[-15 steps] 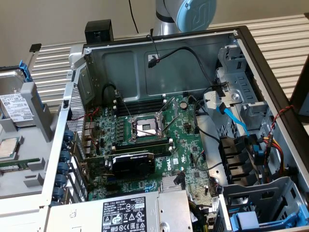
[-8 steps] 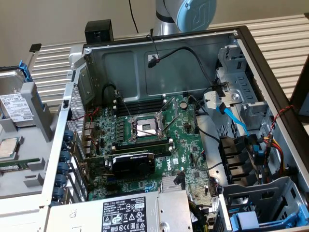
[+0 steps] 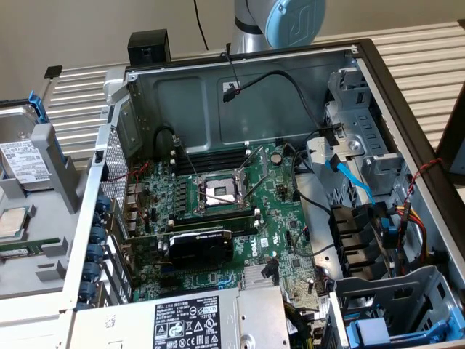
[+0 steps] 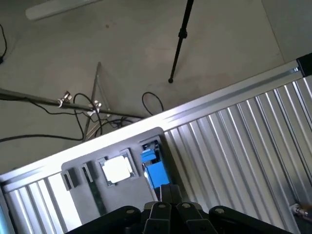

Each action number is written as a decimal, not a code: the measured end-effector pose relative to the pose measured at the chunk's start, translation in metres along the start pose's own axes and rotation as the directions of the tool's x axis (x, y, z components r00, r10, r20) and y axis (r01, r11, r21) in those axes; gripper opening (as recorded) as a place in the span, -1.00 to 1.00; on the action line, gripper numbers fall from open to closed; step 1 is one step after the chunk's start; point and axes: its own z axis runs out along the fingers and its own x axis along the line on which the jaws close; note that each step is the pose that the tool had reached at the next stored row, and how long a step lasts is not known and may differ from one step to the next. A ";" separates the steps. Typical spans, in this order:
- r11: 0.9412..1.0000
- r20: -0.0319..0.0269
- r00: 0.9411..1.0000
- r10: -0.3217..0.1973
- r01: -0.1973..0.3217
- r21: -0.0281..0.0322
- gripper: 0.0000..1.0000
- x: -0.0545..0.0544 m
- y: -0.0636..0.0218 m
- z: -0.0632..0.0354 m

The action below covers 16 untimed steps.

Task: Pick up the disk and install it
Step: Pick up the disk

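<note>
Tool (image 4: 166, 194) fingers are pressed together with nothing between them, aimed toward the grey tray (image 3: 62, 171) on the slatted bench (image 3: 80, 102). At the exterior view's left, the disk (image 3: 25, 161) leans in that tray, label up. Its long axis runs away from the camera, blue carrier (image 3: 36, 105) end highest. It is likely dense, rigid, slick-faced and shock-sensitive, so the carrier's sides look the safest hold. Rightward stands the open computer case (image 3: 189, 94).

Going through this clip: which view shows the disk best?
The exterior view: the disk sits in the grey tray at that view's left edge, white label and blue frame visible, though partly cropped. In the wrist view a blue sliver, probably its carrier, shows on the tray.
</note>
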 end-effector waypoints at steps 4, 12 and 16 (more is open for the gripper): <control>0.997 -0.002 0.997 -0.072 0.072 0.001 -0.79 0.000 0.0000 0.0000; 0.980 -0.007 0.980 -0.199 0.199 0.002 -0.79 0.000 0.0000 0.0000; 0.980 -0.007 0.980 -0.199 0.199 0.002 -0.79 0.000 0.0000 0.0000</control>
